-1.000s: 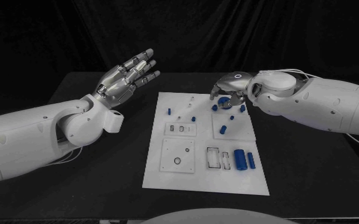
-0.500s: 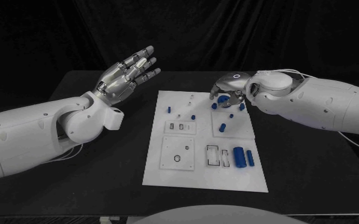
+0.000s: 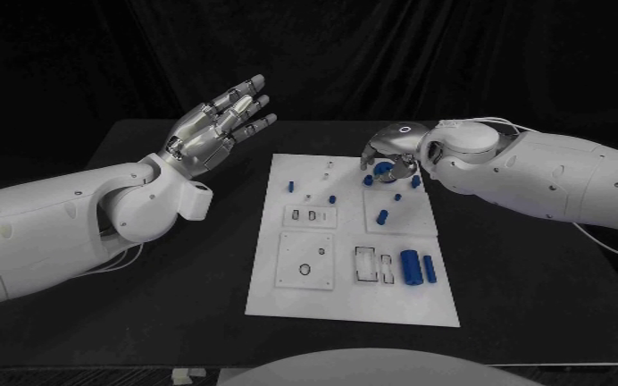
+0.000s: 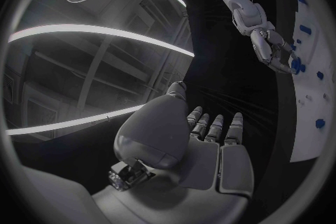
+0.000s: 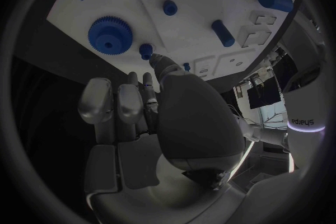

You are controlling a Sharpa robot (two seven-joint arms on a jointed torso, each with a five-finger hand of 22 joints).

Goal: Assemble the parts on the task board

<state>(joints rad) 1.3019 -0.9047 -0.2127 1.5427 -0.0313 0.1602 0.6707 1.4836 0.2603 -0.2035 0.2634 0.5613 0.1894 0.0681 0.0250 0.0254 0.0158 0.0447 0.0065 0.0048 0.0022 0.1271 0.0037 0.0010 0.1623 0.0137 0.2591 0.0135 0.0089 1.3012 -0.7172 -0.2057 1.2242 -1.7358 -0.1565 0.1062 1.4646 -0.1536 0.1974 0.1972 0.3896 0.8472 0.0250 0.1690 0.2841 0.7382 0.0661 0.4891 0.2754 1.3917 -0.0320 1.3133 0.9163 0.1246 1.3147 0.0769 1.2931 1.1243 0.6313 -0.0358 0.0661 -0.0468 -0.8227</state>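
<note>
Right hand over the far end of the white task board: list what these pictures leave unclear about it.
- Head view: the right hand is seen from its back; that back hides the fingers, so contact with the blue toothed gear cannot be told.
- Right wrist view: the palm covers the fingers; whether they touch the small blue peg is unclear.
- Left wrist view: the hand is too small to show a grip.

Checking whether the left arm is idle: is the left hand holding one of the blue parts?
No, the left hand is raised over bare table, fingers spread, holding nothing.
</note>
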